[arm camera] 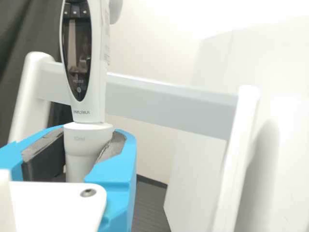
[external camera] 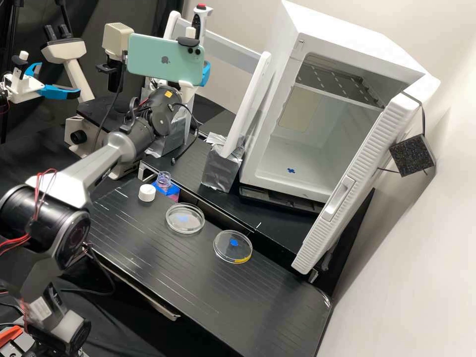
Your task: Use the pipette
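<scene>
At the upper middle of the high view, behind a mounted phone, a blue finger of my gripper (external camera: 206, 74) shows beside the white rack. The pipette (external camera: 200, 24), white with a dark display and a red top, stands upright above it. Seen from the wrist, my gripper (arm camera: 89, 141) is shut on the white neck of the pipette (arm camera: 96, 104), a dark pad on each side. The pipette's lower end is hidden. An open bottle (external camera: 163, 179) with pink liquid sits in a blue holder, its white cap (external camera: 147, 193) nearby. Two clear dishes (external camera: 184, 218) (external camera: 233, 246) lie on the bench.
The white rack (external camera: 248, 99) with its grey crossbar (arm camera: 169, 104) stands close behind the pipette, on a foil-wrapped foot (external camera: 220, 168). To the right is an open white incubator (external camera: 307, 153). A microscope (external camera: 82, 131) is at the left, with a second arm's blue-fingered gripper beyond.
</scene>
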